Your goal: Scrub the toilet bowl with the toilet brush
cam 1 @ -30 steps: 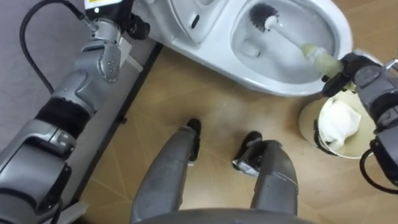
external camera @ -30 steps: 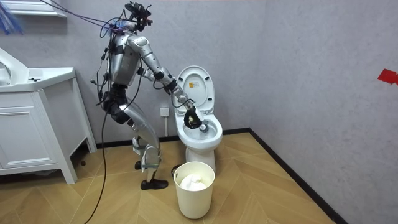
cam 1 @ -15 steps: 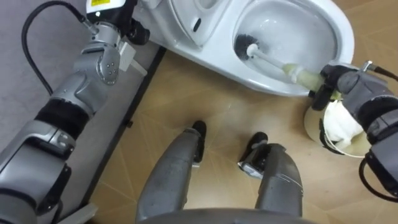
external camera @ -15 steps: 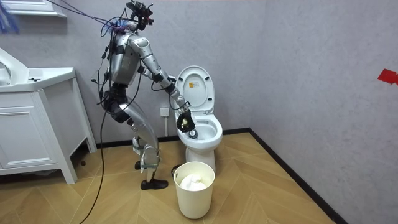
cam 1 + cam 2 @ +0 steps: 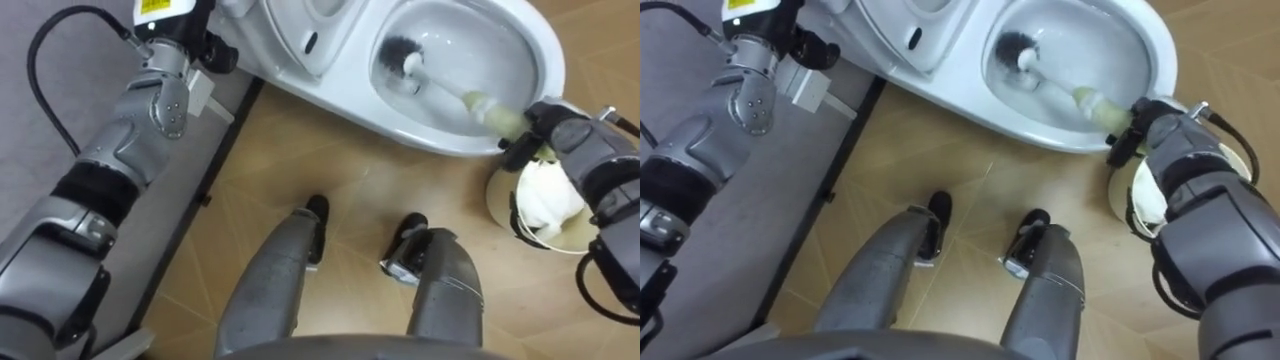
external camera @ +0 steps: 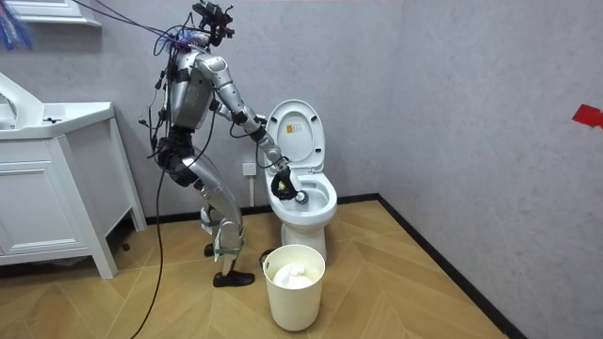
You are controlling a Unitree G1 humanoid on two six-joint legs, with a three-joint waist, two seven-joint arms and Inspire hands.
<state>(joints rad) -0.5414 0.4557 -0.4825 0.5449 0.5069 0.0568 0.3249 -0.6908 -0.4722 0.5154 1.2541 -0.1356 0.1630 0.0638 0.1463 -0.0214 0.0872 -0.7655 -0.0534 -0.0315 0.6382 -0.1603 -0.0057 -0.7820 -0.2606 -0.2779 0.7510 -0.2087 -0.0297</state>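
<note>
The white toilet (image 5: 440,140) stands before me with its lid up (image 6: 294,137). Inside the bowl a toilet brush rests its black bristle head (image 5: 397,55) against the left wall, and its white shaft runs right to a pale grip (image 5: 497,110). My right hand (image 5: 560,135) is at the bowl's right rim, curled round the end of that grip. My left hand (image 5: 212,48) is up at the far left beside the toilet's base, dark and partly cut off. In the room view I stand bent forward at the toilet (image 6: 306,202), right arm reaching into the bowl.
A white waste bin (image 5: 545,200) holding white paper stands just right of my right foot, under my right forearm. A grey wall and dark skirting (image 5: 215,150) run along my left. A white cabinet (image 6: 57,188) stands at the room view's left.
The brush head has swept from the bowl's far side down to its left wall, then a little back up. My right hand drew left and returned slightly. The left arm has stayed still.
</note>
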